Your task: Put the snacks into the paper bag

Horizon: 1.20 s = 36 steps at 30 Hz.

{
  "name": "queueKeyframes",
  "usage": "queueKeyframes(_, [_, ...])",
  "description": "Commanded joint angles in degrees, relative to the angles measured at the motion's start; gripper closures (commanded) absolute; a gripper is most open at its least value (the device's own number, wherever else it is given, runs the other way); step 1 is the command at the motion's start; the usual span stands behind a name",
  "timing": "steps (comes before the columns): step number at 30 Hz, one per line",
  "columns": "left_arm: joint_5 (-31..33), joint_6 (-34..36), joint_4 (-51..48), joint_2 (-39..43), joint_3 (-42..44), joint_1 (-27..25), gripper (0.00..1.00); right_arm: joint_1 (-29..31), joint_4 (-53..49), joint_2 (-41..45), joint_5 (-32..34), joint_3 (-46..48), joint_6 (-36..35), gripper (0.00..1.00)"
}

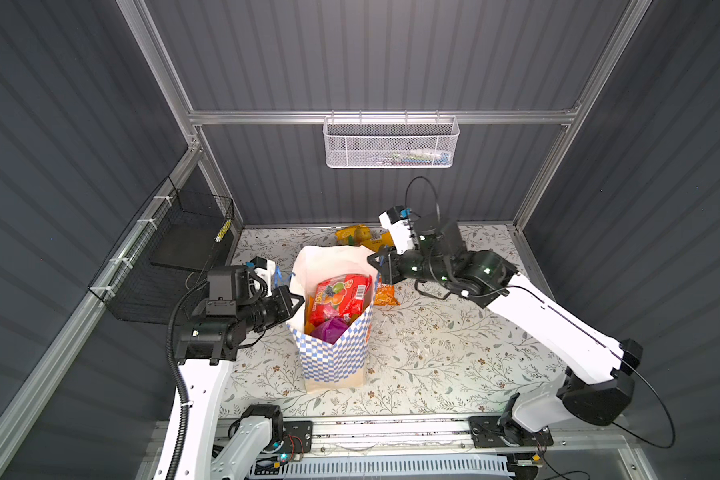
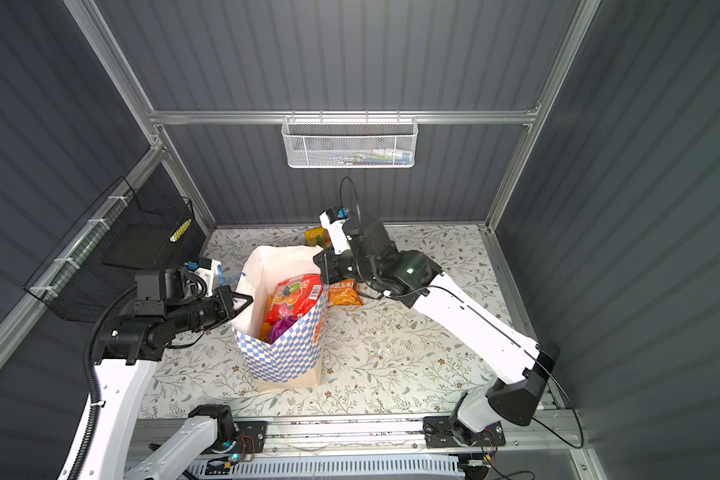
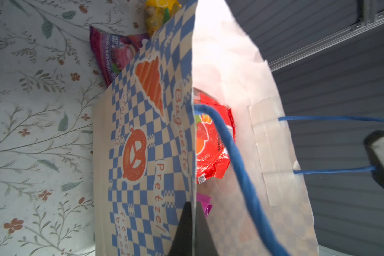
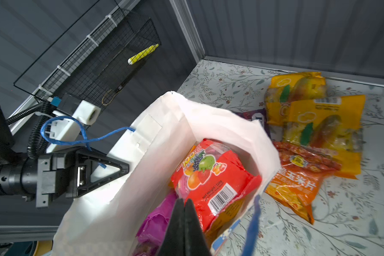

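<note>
Looking down in both top views, I saw the left gripper (image 1: 296, 301) closed on one rim of the paper bag (image 1: 333, 357), which stood upright on the bench (image 1: 454, 353) between the two arms. The right gripper (image 1: 376, 261) hung at the opposite rim, jaws together, with nothing visible between them. A red packet (image 1: 341, 297) and a purple packet (image 1: 329, 328) sat inside the bag. An orange packet (image 1: 385, 295) lay flat just beside the right gripper, against the bag's outer wall. Yellow packets (image 1: 356, 235) lay just beyond that gripper, toward the back wall (image 1: 350, 195).

Through the left wrist camera, the left gripper (image 3: 192, 221) pinched the bag's checked wall. A dark purple packet (image 3: 118, 55) and the yellow packets (image 3: 160, 11) lay past the bag, on the far side from that gripper.

Through the right wrist camera, the right gripper (image 4: 184, 202) was shut above the bag mouth, empty as far as I could tell. The orange packet (image 4: 297, 177) lay off to its side outside the bag, its long axis seeming to run alongside the bag wall. I judged the right arm much the nearer for the next pick.
</note>
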State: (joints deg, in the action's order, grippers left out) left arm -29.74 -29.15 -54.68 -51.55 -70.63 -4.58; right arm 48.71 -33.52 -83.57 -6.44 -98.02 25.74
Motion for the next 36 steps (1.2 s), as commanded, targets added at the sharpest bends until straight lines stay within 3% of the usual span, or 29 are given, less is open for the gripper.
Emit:
queueKeyframes(1, [-8.9,-3.3,11.8,-0.1,-7.0,-0.3,1.00,-1.3,3.3,6.8,-1.8,-0.9,0.3,1.00])
queueKeyframes(4, [-9.9,-7.0,17.5,-1.8,-7.2,-2.0,1.00,-4.4,1.7,10.3,-2.0,-0.3,0.5,1.00])
queueKeyframes(6, [-7.5,-8.7,20.7,-3.6,-7.5,-6.4,1.00,-7.3,0.8,12.0,-3.0,0.6,1.1,1.00])
queueKeyframes(8, [-2.5,-8.6,22.7,-6.7,-8.6,-14.8,1.00,-10.6,-0.3,13.6,-4.6,1.4,1.4,1.00])
queueKeyframes(12, [14.0,-4.7,22.9,-17.8,-16.1,-34.5,1.00,-15.2,-2.4,17.1,-3.5,2.5,0.3,1.00])
queueKeyframes(15, [20.8,-2.5,22.7,-27.7,-22.1,-42.4,1.00,-19.3,-4.5,19.1,-2.1,2.6,-0.7,1.00])
queueKeyframes(21, [27.9,-0.8,23.2,-42.4,-31.0,-46.3,1.00,-30.8,-5.3,22.3,-5.1,7.5,-0.4,1.00])
queueKeyframes(25, [30.6,0.9,22.8,-49.4,-37.7,-47.5,1.00,-39.1,-3.0,21.1,-13.9,10.3,1.1,1.00])
queueKeyframes(30, [31.6,2.6,18.2,-56.5,-47.8,-47.5,1.00,-43.1,-1.3,18.6,-18.9,9.4,2.1,1.00])
queueKeyframes(36, [31.9,1.5,22.6,-54.2,-42.0,-48.9,1.00,-44.5,1.2,20.6,-22.7,14.8,3.4,1.00])
